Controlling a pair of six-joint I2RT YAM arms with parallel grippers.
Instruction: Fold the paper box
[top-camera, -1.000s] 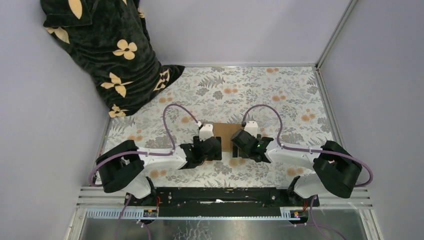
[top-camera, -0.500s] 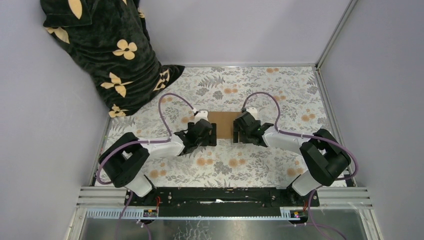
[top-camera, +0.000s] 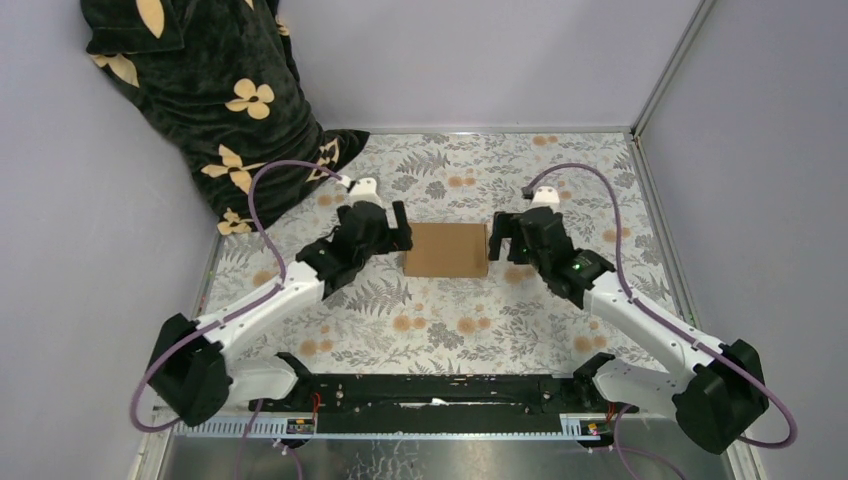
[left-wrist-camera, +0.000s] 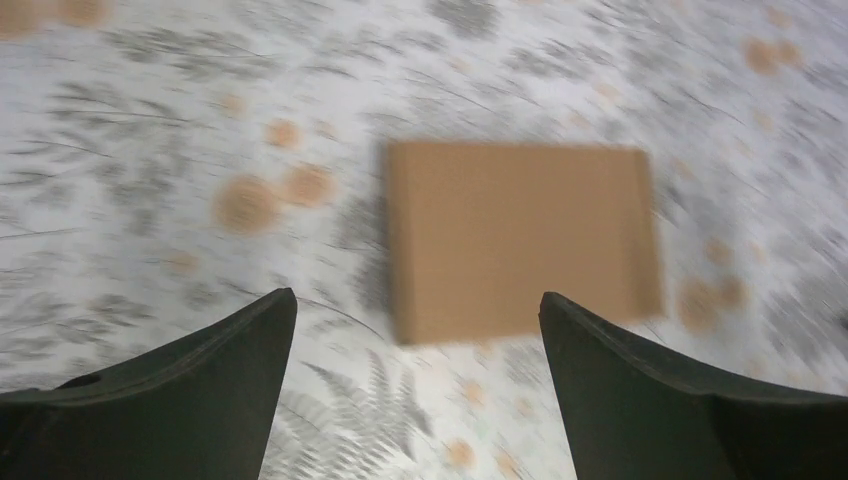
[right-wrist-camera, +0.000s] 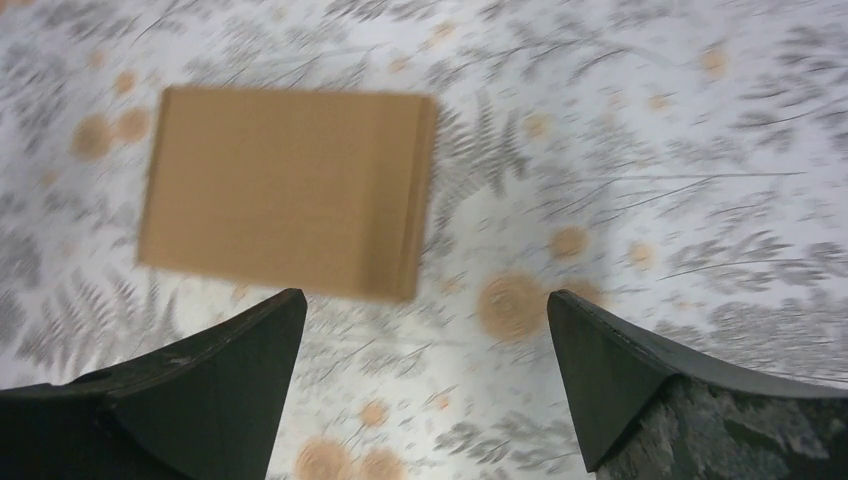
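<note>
Brown corrugated cardboard forms the one paper box (top-camera: 446, 250), which lies flat and closed at the middle of the floral surface (top-camera: 560, 170); this suggests that folding is complete. Two tools flank it, the left tool (left-wrist-camera: 417, 300) on its left and the right tool (right-wrist-camera: 425, 295) on its right. Each has its jaws spread wide, grips nothing and stands apart from the box, probably to leave it undisturbed.

2 arms (top-camera: 270, 300): white links, black joints; purple cables (top-camera: 575, 167); black fingers (left-wrist-camera: 180, 400).
</note>
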